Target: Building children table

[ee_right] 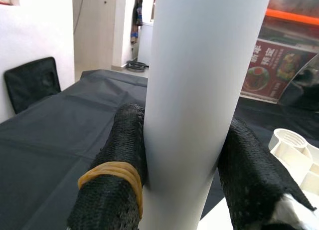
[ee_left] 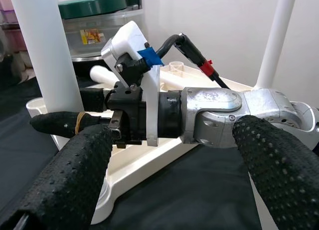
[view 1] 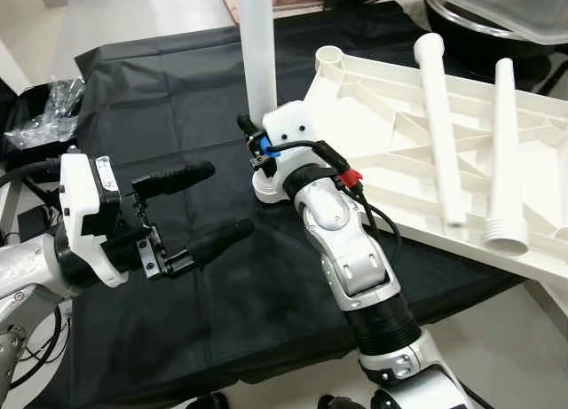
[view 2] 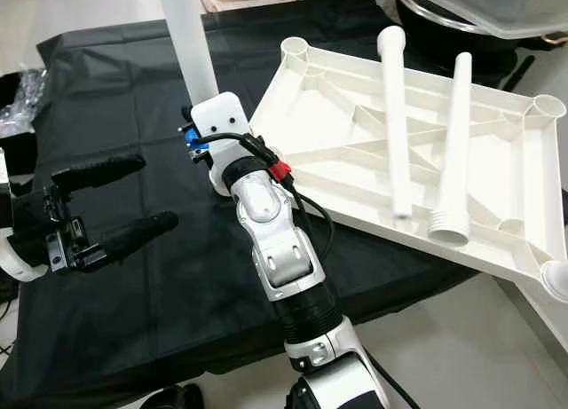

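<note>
Left eye view shows the right gripper (view 1: 260,152) at centre frame, its jaws clamped on an upright white plastic table leg (view 1: 256,50) that stands at the near corner of the upturned white plastic tabletop (view 1: 373,125). That tabletop lies on the table's black cloth (view 1: 177,90), filling the upper right, with two loose white legs (view 1: 441,125) resting across it. At lower left the left gripper (view 1: 209,209) hovers over the cloth, jaws wide apart and holding nothing.
</note>
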Tool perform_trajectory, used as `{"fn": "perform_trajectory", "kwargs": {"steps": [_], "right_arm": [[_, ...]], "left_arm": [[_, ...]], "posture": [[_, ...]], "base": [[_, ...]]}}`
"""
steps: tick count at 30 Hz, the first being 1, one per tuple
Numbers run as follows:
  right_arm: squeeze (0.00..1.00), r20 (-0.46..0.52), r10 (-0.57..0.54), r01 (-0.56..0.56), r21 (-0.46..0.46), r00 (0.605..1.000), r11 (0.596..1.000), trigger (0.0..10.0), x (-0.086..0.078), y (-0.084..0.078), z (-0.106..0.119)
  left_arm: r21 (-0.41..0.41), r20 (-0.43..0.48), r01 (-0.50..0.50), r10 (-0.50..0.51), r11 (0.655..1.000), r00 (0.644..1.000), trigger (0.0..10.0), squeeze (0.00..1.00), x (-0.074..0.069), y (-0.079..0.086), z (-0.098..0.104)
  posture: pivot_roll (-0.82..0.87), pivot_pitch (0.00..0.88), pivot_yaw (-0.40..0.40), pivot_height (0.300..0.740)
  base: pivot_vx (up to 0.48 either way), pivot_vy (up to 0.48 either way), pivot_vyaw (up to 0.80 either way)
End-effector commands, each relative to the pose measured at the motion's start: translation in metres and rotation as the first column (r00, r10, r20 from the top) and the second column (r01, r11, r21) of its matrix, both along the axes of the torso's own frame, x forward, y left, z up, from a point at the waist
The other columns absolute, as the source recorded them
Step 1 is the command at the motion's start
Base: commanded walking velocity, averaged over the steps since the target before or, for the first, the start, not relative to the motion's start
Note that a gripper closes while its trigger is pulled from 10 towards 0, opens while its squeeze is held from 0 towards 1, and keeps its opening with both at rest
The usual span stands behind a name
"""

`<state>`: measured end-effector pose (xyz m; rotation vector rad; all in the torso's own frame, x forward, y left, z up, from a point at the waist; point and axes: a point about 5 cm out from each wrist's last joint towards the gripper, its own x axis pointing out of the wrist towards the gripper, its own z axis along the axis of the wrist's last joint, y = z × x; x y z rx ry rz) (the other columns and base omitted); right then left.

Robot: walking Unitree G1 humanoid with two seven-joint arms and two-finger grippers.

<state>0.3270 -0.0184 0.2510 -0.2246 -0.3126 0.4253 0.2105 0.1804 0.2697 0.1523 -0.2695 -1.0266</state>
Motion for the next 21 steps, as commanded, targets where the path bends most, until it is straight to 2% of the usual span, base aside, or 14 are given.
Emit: {"fn": "perform_trajectory", "kwargs": {"steps": [1,4,5,9,10,16,18,21], "right_arm": [[0.0,-0.157,-0.003,-0.007,-0.064,0.988,0.998,0.0,0.0,0.008,-0.036],[0.0,-0.162,-0.031,0.022,-0.055,0.986,0.998,0.0,-0.002,0.007,-0.035],[0.0,-0.166,-0.037,0.028,-0.055,0.985,0.998,10.0,-0.002,0.005,-0.034],[0.0,-0.172,-0.043,0.032,-0.065,0.984,0.997,10.0,0.002,-0.002,-0.031],[1.0,-0.167,-0.047,0.036,-0.067,0.985,0.997,10.0,0.004,-0.005,-0.03],[1.0,-0.115,-0.036,0.033,-0.034,0.993,0.999,10.0,0.009,-0.017,-0.018],[1.0,-0.091,-0.041,0.039,-0.022,0.995,0.999,10.0,0.01,-0.029,-0.014],[1.0,-0.084,-0.048,0.047,-0.018,0.995,0.999,10.0,0.01,-0.034,-0.013]], "left_arm": [[0.017,-0.004,-0.002,0.002,1.0,1.0,10.0,0.0,0.001,0.0,-0.003],[0.016,-0.004,0.001,-0.001,1.0,1.0,10.0,0.0,0.002,-0.002,-0.003],[0.017,-0.002,0.002,-0.002,1.0,1.0,10.0,0.0,0.002,-0.002,-0.003],[0.017,0.001,0.002,-0.002,1.0,1.0,10.0,0.0,0.002,-0.002,-0.003],[0.016,0.001,0.002,-0.002,1.0,1.0,10.0,0.0,0.002,-0.002,-0.003],[0.015,0.0,0.004,-0.004,1.0,1.0,10.0,0.0,0.002,-0.003,-0.003],[0.016,-0.003,0.008,-0.008,1.0,1.0,10.0,0.0,0.002,-0.003,-0.004],[0.016,-0.003,0.009,-0.009,1.0,1.0,10.0,0.0,0.003,-0.003,-0.004]], "posture": [[0.03,0.192,-0.016,0.74],[0.02,0.19,-0.016,0.74],[0.02,0.186,-0.018,0.74],[0.02,0.181,-0.017,0.74],[0.02,0.181,-0.016,0.74],[0.02,0.184,-0.01,0.74],[0.02,0.183,-0.01,0.74],[0.01,0.183,-0.009,0.74]], "base": [[0.0,0.0,0.0],[0.0,0.0,0.0],[0.0,0.0,0.0],[0.0,0.0,0.0],[0.0,0.0,0.0],[0.0,0.0,0.0],[0.0,0.0,0.0],[0.0,0.0,0.0]]}}
